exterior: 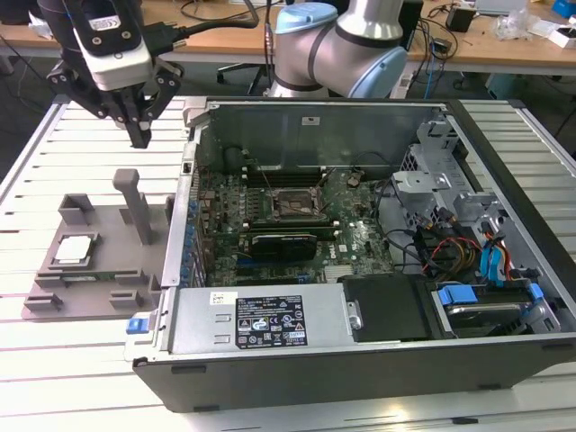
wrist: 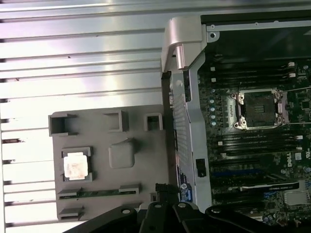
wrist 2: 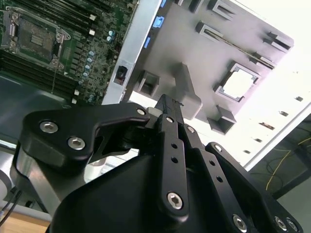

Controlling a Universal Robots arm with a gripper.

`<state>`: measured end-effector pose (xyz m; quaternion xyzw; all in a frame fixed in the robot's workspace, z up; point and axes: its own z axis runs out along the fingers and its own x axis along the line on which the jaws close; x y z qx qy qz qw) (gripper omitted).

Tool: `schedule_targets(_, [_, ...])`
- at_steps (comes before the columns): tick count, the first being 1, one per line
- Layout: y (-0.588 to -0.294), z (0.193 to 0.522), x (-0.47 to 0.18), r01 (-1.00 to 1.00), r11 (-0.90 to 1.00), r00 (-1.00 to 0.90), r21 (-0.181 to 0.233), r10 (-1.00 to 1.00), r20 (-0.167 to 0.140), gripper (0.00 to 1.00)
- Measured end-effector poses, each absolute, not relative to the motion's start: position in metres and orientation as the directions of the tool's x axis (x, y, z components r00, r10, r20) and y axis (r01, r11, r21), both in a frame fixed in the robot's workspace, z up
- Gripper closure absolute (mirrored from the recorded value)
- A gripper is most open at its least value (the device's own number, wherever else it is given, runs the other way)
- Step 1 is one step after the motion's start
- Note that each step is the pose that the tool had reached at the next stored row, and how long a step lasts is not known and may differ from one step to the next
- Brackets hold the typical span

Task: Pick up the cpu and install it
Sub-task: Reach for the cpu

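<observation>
slatted table (exterior: 63, 364): tray post (exterior: 137, 207) beside cpu (exterior: 74, 249)

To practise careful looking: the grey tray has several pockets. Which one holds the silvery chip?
The largest square pocket, on the tray's side farthest from the computer case: the cpu lies in it; the others hold no chip.

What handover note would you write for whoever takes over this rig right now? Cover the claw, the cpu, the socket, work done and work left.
The claw is shut, holds nothing, and hangs above the grey tray, apart from it.
The cpu lies flat in its tray recess, at the exterior view's left of the computer case.
The socket on the motherboard inside the case looks empty.
Done: nothing that shows. Left: pick-up and install.
</observation>
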<state>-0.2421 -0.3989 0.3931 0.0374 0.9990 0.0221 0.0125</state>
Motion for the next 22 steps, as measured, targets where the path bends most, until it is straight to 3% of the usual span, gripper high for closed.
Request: schedule_targets(22, [-0.399, 0.393, -0.286, 0.074, 0.996, -0.997, 0.045, 0.075, -0.023, 0.89])
